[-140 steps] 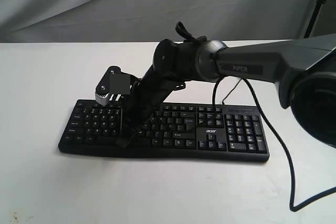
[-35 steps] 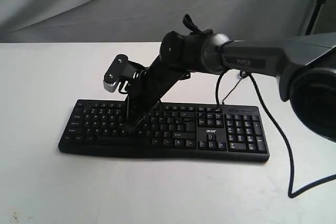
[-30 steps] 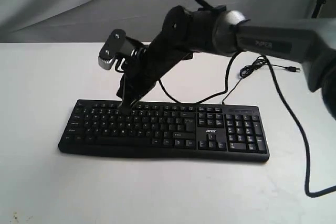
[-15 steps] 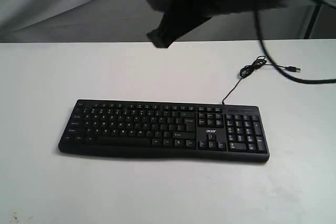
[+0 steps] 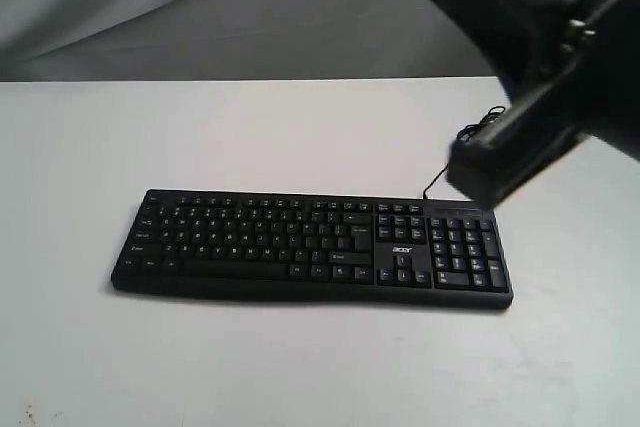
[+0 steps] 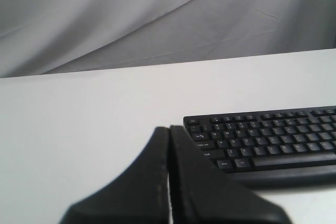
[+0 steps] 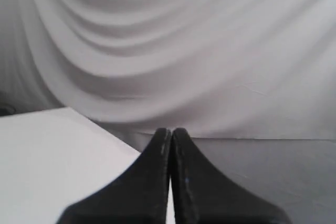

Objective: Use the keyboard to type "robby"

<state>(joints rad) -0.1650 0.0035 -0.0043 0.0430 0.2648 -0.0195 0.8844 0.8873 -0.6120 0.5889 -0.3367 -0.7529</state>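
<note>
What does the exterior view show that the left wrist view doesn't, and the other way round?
Only the exterior view: the number pad of the keyboard, its cable and the blurred right arm. Only the left wrist view: the left gripper, shut. Both: the keyboard's letter keys, the white table and the grey cloth behind.

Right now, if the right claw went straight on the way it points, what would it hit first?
Probably nothing nearby: the shut right claw points at the draped grey backdrop cloth, with no object between in its wrist view. How far off the cloth hangs is unclear.
</note>
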